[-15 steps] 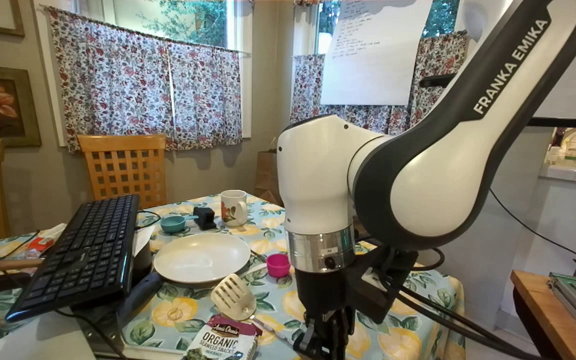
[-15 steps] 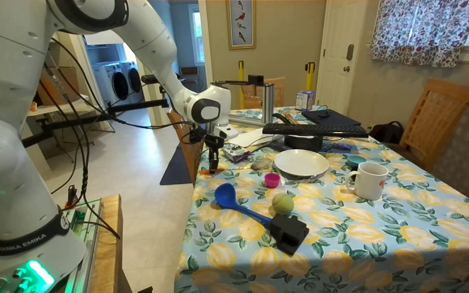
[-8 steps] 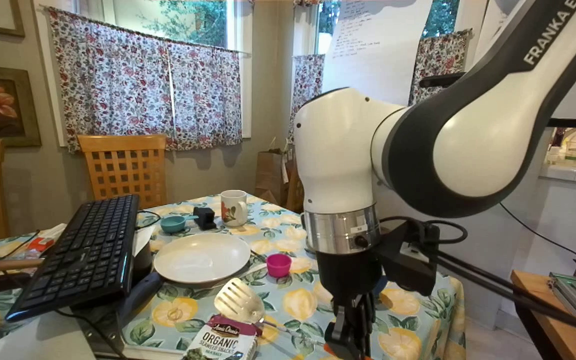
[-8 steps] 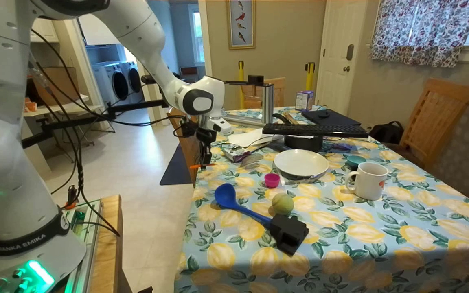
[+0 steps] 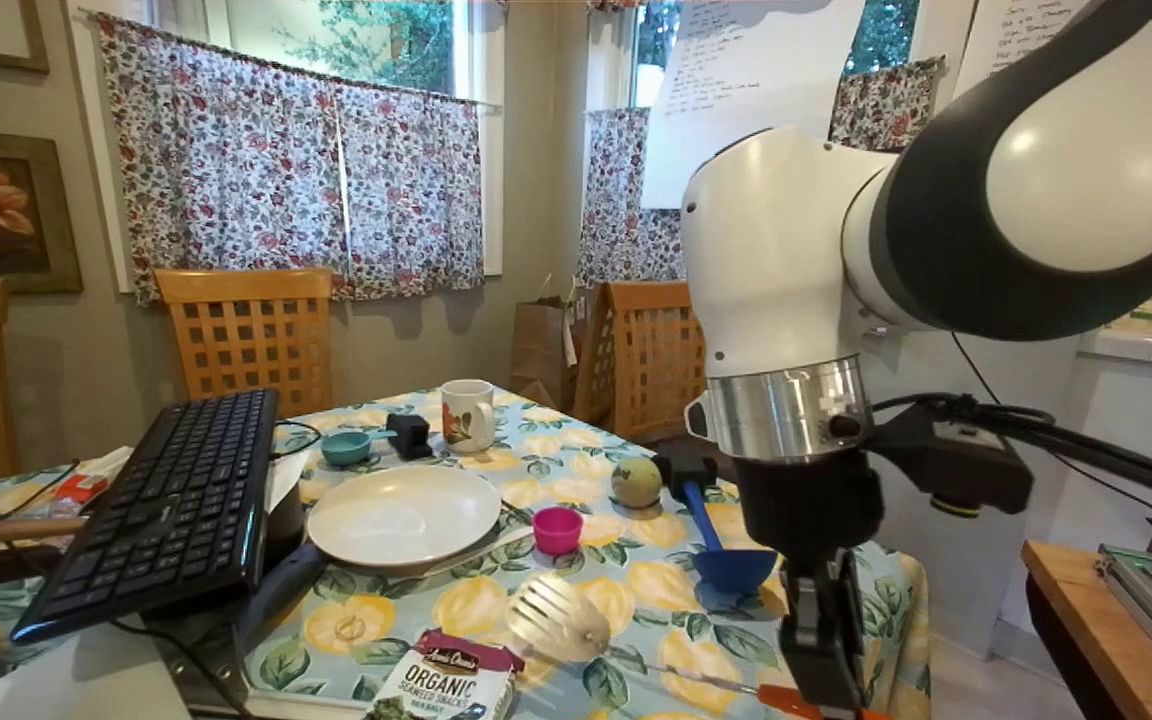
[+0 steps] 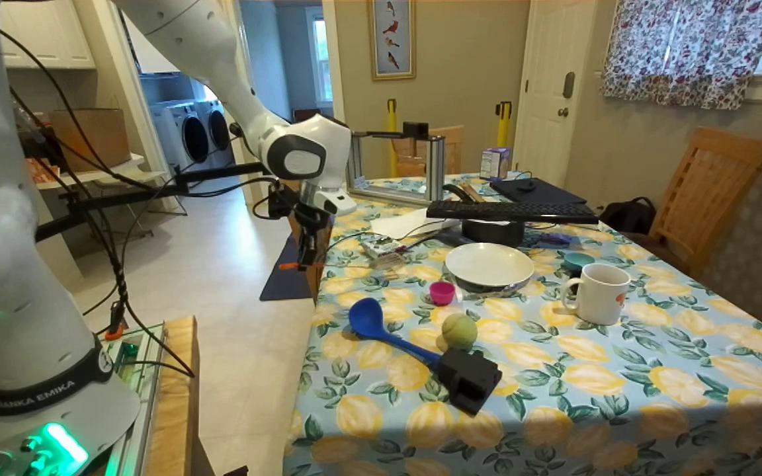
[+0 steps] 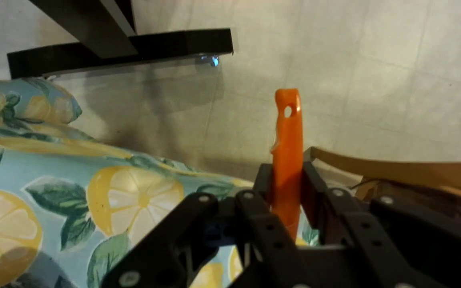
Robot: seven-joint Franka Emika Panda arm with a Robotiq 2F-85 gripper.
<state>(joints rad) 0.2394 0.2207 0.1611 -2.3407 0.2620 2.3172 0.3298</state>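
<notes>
Floral curtains (image 5: pixel 236 160) hang at the back of the room, with a lemon-print tablecloth (image 5: pixel 346 622) spread out in front. Going left to right in an exterior view: a black keyboard (image 5: pixel 161 500) propped at a tilt, a white plate (image 5: pixel 406 515), a seaweed snack pack (image 5: pixel 446 685) in front of it, a mug (image 5: pixel 466 415) farther back, and a pink cup (image 5: pixel 557 533) near the plate. Next come the spatula (image 5: pixel 581 632), a yellowish ball (image 5: pixel 636 483), a blue ladle (image 5: pixel 733 570) and, rightmost, the gripper (image 7: pixel 287 182), with its fingers closed around the spatula's orange handle (image 7: pixel 287 148).

So what's new: over the last second the arm (image 6: pixel 255 112) has pulled back toward its base (image 6: pixel 50 396), and the slotted head (image 5: pixel 558 620) has gone from right by the plate to farther off. I'd take that to mean the grip is holding, since the spatula is coming along with the arm. Head's blurry though, so it's hard to say whether it's clear of the cloth or brushing it.

As for which way it points, the long axis looks close to flat and crosses the tablecloth's edge: head in over the lemons, handle end with its little hole sticking out over the floor (image 7: pixel 374 100).
</notes>
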